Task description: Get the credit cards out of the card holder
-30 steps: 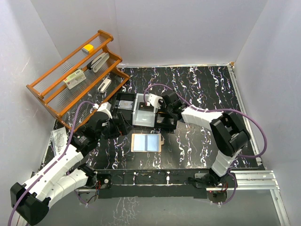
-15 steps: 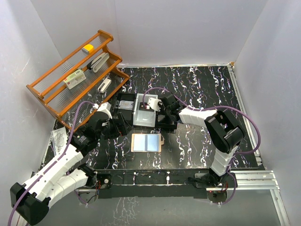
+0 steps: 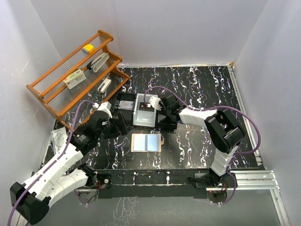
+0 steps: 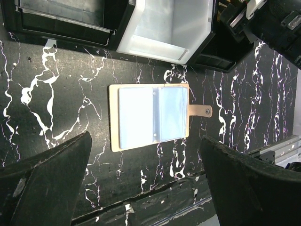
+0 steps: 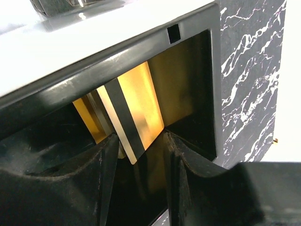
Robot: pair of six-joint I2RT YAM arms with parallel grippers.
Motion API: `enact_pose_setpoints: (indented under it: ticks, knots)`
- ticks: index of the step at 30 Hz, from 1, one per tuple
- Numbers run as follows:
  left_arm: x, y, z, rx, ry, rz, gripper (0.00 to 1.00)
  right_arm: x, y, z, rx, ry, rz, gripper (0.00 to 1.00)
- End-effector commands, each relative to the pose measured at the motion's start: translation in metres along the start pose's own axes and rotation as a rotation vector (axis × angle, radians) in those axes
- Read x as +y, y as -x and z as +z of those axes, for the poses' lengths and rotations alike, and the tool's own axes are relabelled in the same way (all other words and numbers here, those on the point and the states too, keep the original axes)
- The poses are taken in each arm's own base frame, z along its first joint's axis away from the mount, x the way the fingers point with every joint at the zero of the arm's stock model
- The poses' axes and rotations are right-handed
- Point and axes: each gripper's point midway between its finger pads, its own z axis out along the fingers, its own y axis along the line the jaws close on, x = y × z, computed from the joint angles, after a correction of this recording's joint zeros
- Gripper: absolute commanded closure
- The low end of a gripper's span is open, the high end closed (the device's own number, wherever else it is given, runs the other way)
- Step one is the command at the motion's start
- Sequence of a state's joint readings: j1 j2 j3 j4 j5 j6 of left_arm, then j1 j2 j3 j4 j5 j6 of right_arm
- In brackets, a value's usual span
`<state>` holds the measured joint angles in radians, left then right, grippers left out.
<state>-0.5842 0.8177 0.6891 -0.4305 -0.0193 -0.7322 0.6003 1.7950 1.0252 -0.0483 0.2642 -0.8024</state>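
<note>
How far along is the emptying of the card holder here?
Done: an orange card sits in a black compartment of the tray. In hand: the right gripper straddles that card; whether it grips is unclear. Remaining: the holder lies open on the table near the open left gripper, its sleeves blue-grey, so cards may remain inside.

Bright, even light from above; wrist views are darker.
Top view sharp, shadows soft; glare whitens the tray (image 4: 155,49), and the right end effector (image 5: 140,150) looms dark and blurred near the lens.
</note>
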Motion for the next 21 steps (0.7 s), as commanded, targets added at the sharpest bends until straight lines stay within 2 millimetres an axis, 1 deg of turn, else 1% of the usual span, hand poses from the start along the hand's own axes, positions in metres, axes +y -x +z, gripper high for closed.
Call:
enact_pose_setpoints:
  ticks: [1, 2, 3, 6, 8, 10, 12, 14, 17, 18, 19, 21]
  knots:
    - [-0.005, 0.015, -0.008, -0.027, 0.014, 0.016, 0.01, -0.036, 0.039, -0.020, -0.128, -0.072, 0.128, 0.58]
    - [-0.003, 0.016, -0.009, -0.029, 0.030, 0.018, 0.01, -0.044, 0.046, -0.031, -0.163, -0.088, 0.154, 0.57]
    - [-0.001, 0.017, -0.010, -0.031, 0.044, 0.020, 0.01, -0.048, 0.052, -0.037, -0.191, -0.093, 0.172, 0.55]
    - [0.003, 0.024, -0.014, -0.055, 0.076, 0.023, 0.01, -0.061, 0.065, -0.055, -0.270, -0.125, 0.229, 0.41]
    - [0.004, 0.031, -0.016, -0.072, 0.101, 0.028, 0.01, -0.070, 0.070, -0.066, -0.307, -0.150, 0.268, 0.38]
    - [0.005, 0.038, -0.019, -0.087, 0.129, 0.048, 0.01, -0.082, 0.078, -0.082, -0.358, -0.181, 0.339, 0.36]
    - [0.009, 0.049, -0.022, -0.100, 0.183, 0.072, 0.01, -0.099, 0.085, -0.103, -0.426, -0.222, 0.434, 0.31]
    - [0.008, 0.065, -0.029, -0.124, 0.227, 0.109, 0.01, -0.121, 0.090, -0.133, -0.509, -0.291, 0.561, 0.20]
    - [0.008, 0.093, -0.045, -0.182, 0.310, 0.136, 0.01, -0.147, 0.087, -0.179, -0.603, -0.382, 0.779, 0.05]
    - [0.008, 0.105, -0.052, -0.214, 0.337, 0.138, 0.01, -0.154, 0.084, -0.194, -0.632, -0.406, 0.860, 0.02]
    - [0.004, 0.117, -0.060, -0.250, 0.352, 0.139, 0.01, -0.160, 0.079, -0.209, -0.655, -0.434, 0.949, 0.02]
    - [0.001, 0.134, -0.071, -0.293, 0.384, 0.143, 0.01, -0.166, 0.071, -0.236, -0.695, -0.451, 1.087, 0.02]
